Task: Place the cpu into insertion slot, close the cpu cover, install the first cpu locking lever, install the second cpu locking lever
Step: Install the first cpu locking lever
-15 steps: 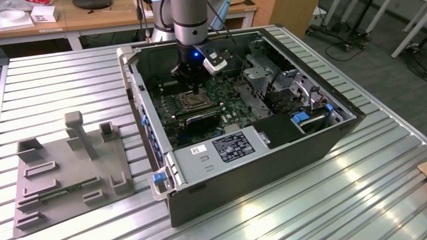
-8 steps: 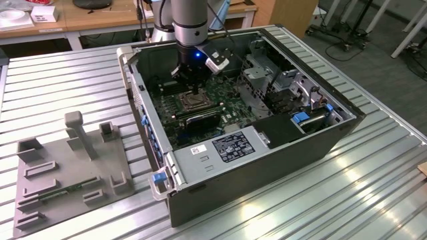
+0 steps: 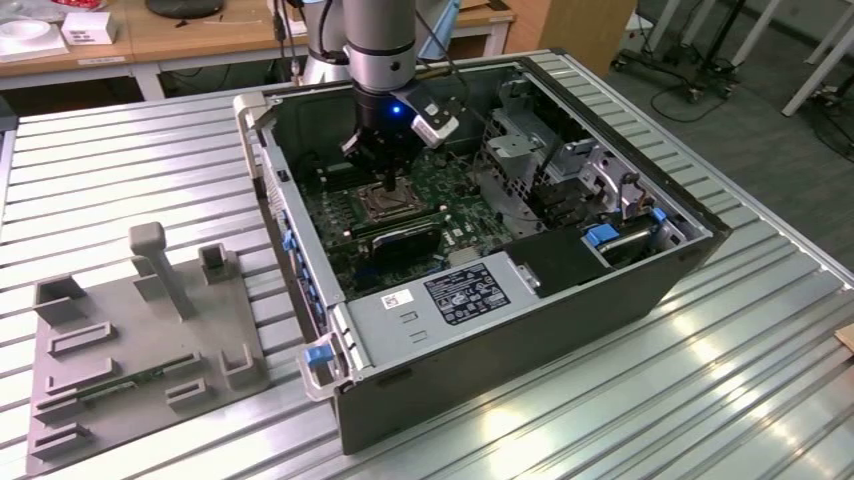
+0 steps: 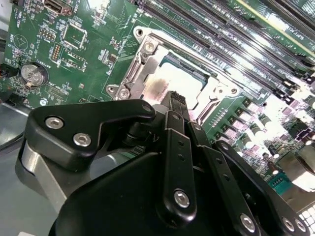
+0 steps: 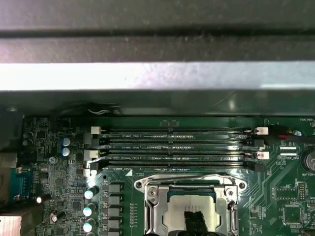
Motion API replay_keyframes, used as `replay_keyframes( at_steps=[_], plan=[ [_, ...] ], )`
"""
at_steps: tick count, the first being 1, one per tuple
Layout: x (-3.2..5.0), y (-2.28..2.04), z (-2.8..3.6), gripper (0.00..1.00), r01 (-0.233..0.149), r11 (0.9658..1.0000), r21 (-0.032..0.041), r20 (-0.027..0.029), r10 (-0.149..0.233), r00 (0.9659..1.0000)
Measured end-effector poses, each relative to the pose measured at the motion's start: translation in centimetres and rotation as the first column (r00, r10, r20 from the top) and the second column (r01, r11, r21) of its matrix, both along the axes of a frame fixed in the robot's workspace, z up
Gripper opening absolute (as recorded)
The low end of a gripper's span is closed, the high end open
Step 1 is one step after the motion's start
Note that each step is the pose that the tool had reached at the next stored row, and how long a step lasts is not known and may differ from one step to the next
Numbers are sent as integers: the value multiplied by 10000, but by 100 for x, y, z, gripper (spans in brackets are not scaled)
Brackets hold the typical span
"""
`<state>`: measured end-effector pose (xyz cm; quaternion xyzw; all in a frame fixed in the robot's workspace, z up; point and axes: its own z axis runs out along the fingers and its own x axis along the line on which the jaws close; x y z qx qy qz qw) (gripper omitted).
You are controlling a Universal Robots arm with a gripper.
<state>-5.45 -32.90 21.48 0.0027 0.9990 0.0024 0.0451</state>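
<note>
One arm: its black hand (image 4: 176, 101) has its fingertips pressed together, touching the pale grey-silver square cpu (image 4: 165, 87).
Cpu: seated in the silvery-rimmed insertion slot (image 5: 192, 209), silvery frame cover (image 4: 147, 61) closed around it.
Counter: ribbed aluminium counter (image 3: 120, 160) carrying the open black computer case (image 3: 534, 330) and a grey fixture plate (image 3: 134, 350) near one corner.
Room: wooden desks (image 3: 174, 35) behind.

The hand (image 4: 176, 101) hides part of the cpu (image 4: 165, 88) — the cpu cover (image 5: 224, 216) is cut off.
</note>
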Motion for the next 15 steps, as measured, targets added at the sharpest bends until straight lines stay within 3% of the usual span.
replay_keyframes(
  at_steps=[2, 10, 15],
  plan=[
    [5, 1, -1, 11, -3, 10000, 0, -11, 3, 10000],
    [51, -4, -1, 11, 14, 10000, -62, -210, -16, 9998],
    [55, -14, -2, 11, 16, 10000, -65, -241, -18, 9997]
  ],
)
